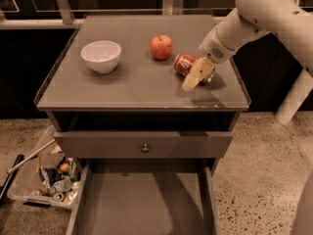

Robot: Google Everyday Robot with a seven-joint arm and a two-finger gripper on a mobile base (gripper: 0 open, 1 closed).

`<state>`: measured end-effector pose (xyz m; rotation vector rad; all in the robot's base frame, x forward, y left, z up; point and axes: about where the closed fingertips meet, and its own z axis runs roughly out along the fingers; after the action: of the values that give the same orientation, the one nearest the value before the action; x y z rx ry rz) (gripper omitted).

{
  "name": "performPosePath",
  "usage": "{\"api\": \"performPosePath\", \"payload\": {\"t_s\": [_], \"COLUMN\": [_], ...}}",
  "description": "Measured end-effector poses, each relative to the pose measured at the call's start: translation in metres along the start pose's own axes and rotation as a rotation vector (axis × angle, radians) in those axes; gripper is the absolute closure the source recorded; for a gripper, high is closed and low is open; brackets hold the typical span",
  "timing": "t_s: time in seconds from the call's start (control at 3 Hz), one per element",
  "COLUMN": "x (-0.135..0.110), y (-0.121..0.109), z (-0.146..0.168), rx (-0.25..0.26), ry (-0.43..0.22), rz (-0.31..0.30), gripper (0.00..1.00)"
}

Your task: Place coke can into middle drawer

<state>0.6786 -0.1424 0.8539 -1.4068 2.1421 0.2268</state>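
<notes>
The coke can (186, 62), red with white lettering, lies on its side on the cabinet top, right of the apple (161, 46). My gripper (195, 75) reaches in from the upper right and sits right over the can's right end, covering part of it. The can rests on the top surface. The middle drawer (142, 204) is pulled out at the bottom of the view, with a bare grey floor and thin side walls. Above it is a shut drawer front with a small round knob (145, 147).
A white bowl (101, 56) stands on the left of the cabinet top (132, 84). A clear bin of crushed cans and clutter (46, 177) sits on the floor to the left of the open drawer. A white post (293, 102) stands at the right.
</notes>
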Motion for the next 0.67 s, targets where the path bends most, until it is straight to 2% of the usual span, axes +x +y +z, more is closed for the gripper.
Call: {"api": "performPosePath", "payload": {"t_s": [0.67], "x": [0.0000], "y": [0.0000], "z": [0.0001], "rx": [0.000], "ry": [0.000], "rz": [0.000], "gripper": [0.43]}}
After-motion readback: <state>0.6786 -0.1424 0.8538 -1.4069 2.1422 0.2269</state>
